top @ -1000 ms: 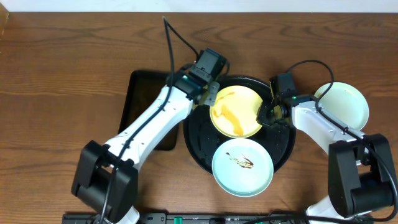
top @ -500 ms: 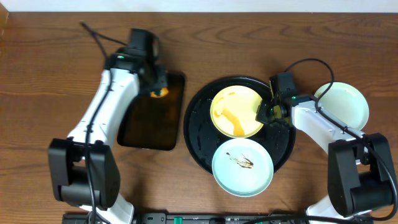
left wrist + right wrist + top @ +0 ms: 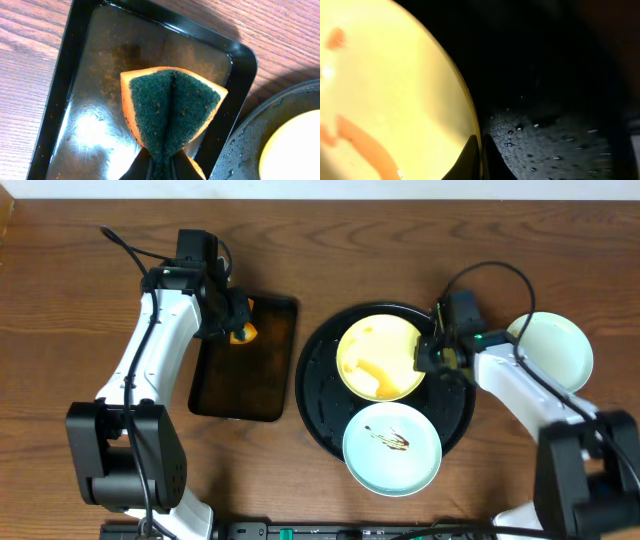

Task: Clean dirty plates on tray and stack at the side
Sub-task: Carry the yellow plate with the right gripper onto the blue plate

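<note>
The tray [image 3: 312, 395] sits on the table [image 3: 80, 280]. Two plates lie in it, close together: the back plate [image 3: 380, 358] toward the tray's rear and the front plate [image 3: 392, 448] overhanging the tray's front rim. A third plate [image 3: 555, 352] lies on the table just right of the tray. A small tray [image 3: 240, 395] lies just left of the tray. The sponge [image 3: 243, 334] is over the small tray's rear end, pinched in the left gripper [image 3: 236, 330]. The right gripper [image 3: 432, 358] clamps the back plate's right rim, inside the tray's right side.
</note>
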### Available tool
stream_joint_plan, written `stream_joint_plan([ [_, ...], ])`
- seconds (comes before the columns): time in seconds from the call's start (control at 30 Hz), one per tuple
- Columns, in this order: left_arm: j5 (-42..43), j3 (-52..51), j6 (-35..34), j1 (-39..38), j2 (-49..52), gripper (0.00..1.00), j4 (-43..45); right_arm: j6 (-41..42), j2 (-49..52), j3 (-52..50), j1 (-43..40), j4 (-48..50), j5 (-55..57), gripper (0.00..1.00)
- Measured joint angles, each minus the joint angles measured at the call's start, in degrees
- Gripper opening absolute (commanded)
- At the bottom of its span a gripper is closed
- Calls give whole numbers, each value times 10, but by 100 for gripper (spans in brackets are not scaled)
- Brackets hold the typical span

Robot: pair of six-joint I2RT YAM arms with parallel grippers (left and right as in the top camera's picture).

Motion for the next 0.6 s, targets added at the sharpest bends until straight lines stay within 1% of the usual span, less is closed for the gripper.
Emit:
stream_joint_plan([
  [0.23,0,0,0,0,0,8,0,-93,-112,15,0,-6,63,1],
  [0.43,0,0,0,0,0,9,0,-151,-151,15,8,-4,141,1],
  [0.6,0,0,0,0,0,8,0,-199,-170,15,45,15,234,1],
])
